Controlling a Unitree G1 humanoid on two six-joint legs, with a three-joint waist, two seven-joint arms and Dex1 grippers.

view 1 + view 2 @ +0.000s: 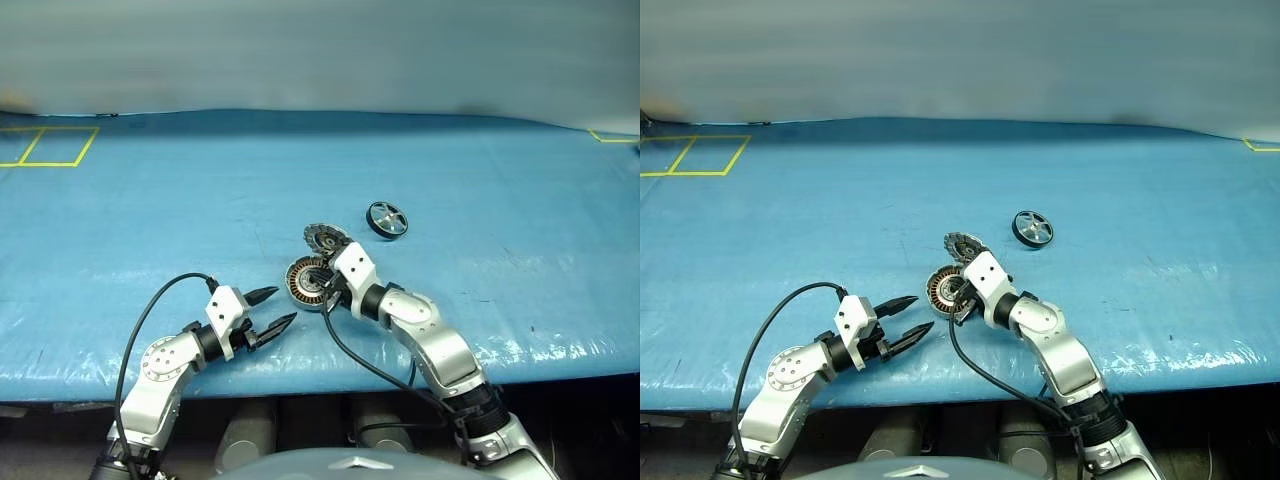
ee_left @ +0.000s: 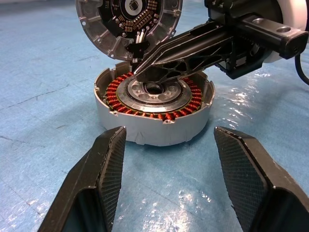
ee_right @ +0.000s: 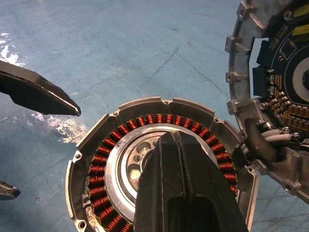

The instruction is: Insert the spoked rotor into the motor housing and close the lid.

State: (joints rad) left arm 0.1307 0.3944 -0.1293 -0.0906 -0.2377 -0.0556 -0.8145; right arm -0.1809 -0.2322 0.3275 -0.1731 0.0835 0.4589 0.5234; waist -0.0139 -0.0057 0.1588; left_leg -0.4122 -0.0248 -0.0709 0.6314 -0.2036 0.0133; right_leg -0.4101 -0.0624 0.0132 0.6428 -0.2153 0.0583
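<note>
No text, label, brand or number can be read on anything in these views.

left claw (image 1: 272, 308) hangs with fingers spread, right claw (image 2: 140, 72) reaches forward with fingers pressed together.
</note>
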